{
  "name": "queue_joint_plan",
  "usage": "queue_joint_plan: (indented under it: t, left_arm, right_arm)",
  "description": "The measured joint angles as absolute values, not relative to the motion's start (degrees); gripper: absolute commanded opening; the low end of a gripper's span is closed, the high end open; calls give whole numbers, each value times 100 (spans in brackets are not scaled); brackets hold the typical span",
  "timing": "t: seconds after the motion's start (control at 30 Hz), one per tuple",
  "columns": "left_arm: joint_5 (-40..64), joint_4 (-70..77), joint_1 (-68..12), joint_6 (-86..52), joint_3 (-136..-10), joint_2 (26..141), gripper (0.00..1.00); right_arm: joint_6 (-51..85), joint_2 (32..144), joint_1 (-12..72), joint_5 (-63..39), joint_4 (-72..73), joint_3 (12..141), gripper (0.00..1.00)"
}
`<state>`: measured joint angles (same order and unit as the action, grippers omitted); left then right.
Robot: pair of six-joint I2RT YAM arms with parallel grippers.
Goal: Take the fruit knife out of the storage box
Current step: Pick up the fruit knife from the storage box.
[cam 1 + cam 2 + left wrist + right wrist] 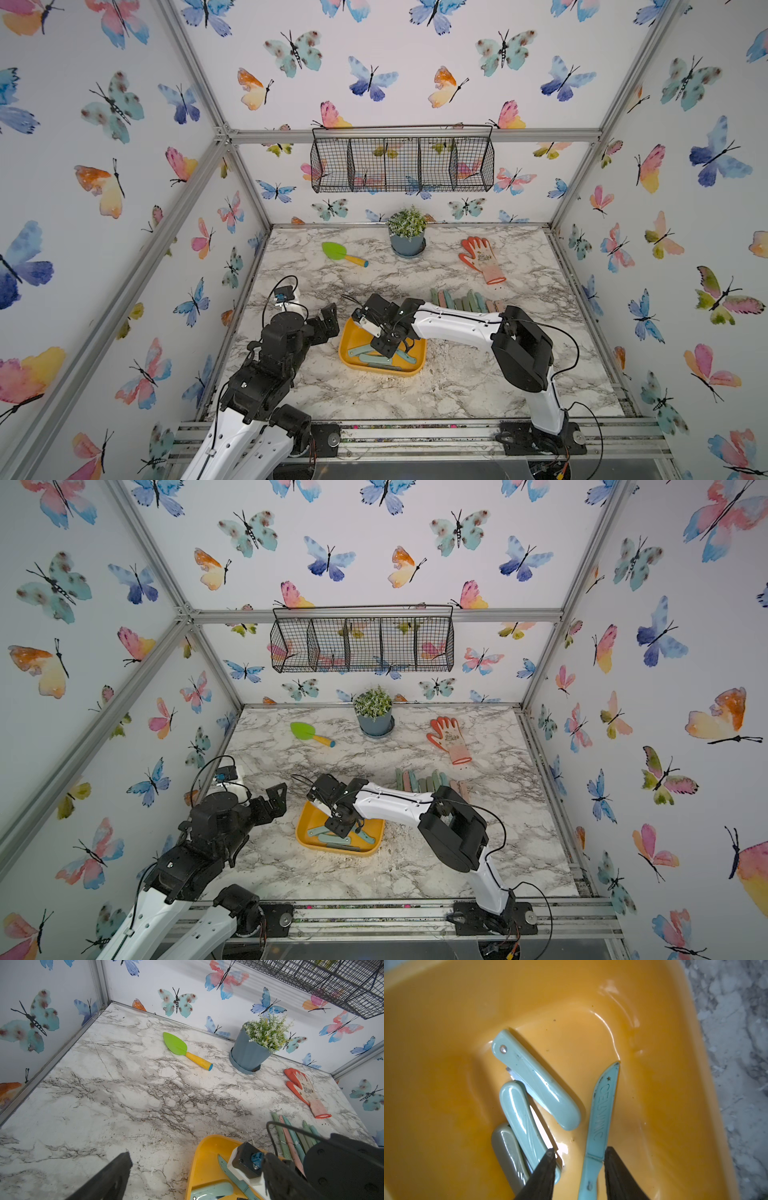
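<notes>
Storage box (pixel 446 1022) — fruit knife (pixel 602 1109), folded knives (pixel 535 1084) beside

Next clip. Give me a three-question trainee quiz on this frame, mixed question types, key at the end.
1. True or false: the right end effector is positioned over the storage box.
2. Straddled by its open jaws: A) a spoon B) the open-bladed fruit knife C) a pair of scissors.
3. What stands between the green trowel and the orange glove?
Key: 1 true; 2 B; 3 the potted plant.
</notes>
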<state>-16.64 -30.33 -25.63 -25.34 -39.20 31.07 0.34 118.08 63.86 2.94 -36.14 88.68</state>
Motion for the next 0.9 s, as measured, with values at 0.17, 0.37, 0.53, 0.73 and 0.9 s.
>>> queue_joint_plan:
  t: [0.17, 0.37, 0.53, 0.73, 0.9]
  left_arm:
    - [-1667, -3030, -2563, -2534, -3920, 3083, 98]
    - [-1667, -3033, -2563, -2534, -3920, 3081, 98]
    - [-1669, -3030, -2563, -2534, -3920, 3046, 98]
    - [-1667, -3033, -2563, -2534, -3920, 3044, 99]
    - [-1669, -3033, -2563, -2534, -3920, 3044, 99]
  right_arm:
    - [-1, 11865, 6386, 257, -3588, 8792, 48]
    - [-8, 12180, 6386, 381, -3656, 8984, 51]
    - [21, 12256, 6381, 517, -3743, 9032, 52]
    - [128, 12274, 6386, 738, -3793, 9067, 47]
    - [196, 12272, 6386, 915, -3791, 9067, 37]
